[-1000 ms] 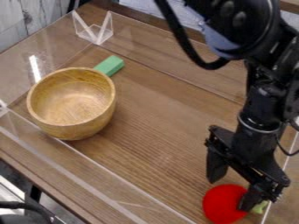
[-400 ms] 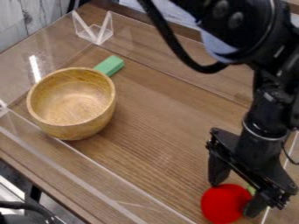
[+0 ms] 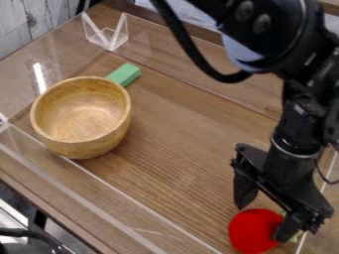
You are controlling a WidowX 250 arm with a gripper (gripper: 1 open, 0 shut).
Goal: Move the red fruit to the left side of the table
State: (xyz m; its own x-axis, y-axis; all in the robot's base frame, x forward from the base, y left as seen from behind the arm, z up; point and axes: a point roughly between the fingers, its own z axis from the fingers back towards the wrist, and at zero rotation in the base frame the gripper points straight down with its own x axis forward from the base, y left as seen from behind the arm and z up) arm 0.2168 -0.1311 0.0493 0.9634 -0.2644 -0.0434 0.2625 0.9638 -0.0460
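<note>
Almost nothing has shifted over the last second: the gripper point(image 3: 281, 207) keeps its fingers spread wide around the red fruit point(image 3: 256, 230) (not yet clamped), which sits at the table's point(image 3: 185, 119) near right edge, so the move is unstarted.

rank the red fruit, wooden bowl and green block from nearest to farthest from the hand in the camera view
1. red fruit: right at the open hand, between its fingers, at the bottom right of the table.
2. wooden bowl: far across on the left side.
3. green block: behind the bowl, upper left; only slightly farther, so it is close to call.
</note>
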